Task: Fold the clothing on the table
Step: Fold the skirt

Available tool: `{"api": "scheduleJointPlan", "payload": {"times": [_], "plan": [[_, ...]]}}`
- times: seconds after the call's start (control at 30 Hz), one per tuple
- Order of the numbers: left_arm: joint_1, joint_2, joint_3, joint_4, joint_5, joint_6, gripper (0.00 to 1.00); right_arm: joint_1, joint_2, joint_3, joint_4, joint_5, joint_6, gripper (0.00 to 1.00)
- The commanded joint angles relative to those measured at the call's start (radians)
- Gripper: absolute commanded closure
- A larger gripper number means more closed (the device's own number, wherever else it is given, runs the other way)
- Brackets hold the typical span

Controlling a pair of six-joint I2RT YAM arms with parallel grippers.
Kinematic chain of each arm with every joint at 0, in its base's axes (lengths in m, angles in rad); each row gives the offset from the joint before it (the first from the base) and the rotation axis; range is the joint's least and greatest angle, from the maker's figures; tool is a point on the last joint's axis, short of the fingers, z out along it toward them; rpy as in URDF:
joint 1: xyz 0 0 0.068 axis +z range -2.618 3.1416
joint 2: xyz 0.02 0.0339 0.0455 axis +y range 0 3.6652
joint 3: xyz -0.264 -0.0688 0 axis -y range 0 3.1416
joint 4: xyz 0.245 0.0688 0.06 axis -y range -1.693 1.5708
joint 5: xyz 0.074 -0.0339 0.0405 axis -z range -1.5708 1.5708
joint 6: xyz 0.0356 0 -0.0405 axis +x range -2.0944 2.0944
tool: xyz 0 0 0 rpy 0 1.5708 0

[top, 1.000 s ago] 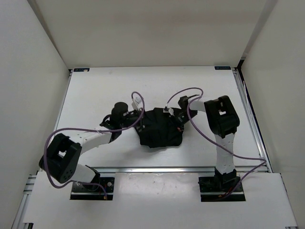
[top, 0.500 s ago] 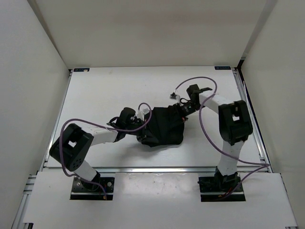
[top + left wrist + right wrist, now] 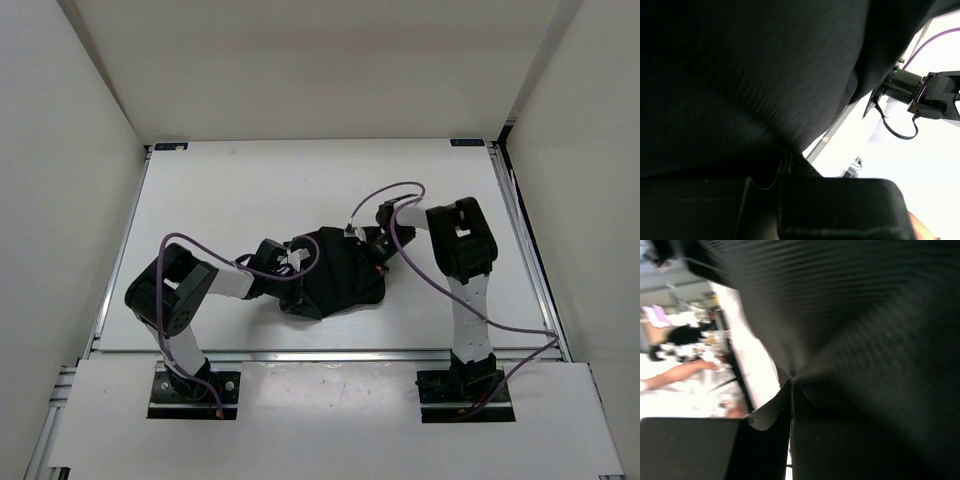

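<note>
Black soft fabric garment [image 3: 335, 272] bunched mid flat white desk [image 3: 220, 190] | left hand [image 3: 292, 262] clamped on its left edge, right hand [image 3: 372, 242] clamped on its far-right edge | I judge both pinch opposite sides to lift and spread it for folding.

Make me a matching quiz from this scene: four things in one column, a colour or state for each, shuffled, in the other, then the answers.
Things:
1. clothing
2. table
3. right arm's cable
4. left gripper

Descriptions:
A. purple, looping
B. shut, pinching fabric
C. white and flat
D. black, crumpled mid-table

Pairs: 1-D, 2-C, 3-A, 4-B
</note>
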Motion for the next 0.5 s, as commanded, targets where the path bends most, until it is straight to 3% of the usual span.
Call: {"api": "scheduleJointPlan", "payload": {"times": [0.0, 0.17, 0.3, 0.47], "plan": [[0.013, 0.013, 0.03, -0.014, -0.044, 0.043, 1.0, -0.04, 0.059, 0.038, -0.085, 0.004, -0.011, 1.0], [0.044, -0.002, 0.027, 0.009, -0.043, 0.02, 1.0, -0.079, 0.049, 0.111, -0.104, -0.001, -0.019, 1.0], [0.065, -0.148, 0.037, 0.039, -0.015, -0.02, 1.0, -0.086, -0.08, 0.162, -0.195, -0.091, -0.14, 1.0], [0.104, -0.407, 0.041, 0.292, -0.035, -0.15, 1.0, -0.099, -0.238, 0.15, -0.104, -0.11, -0.097, 1.0]]}}
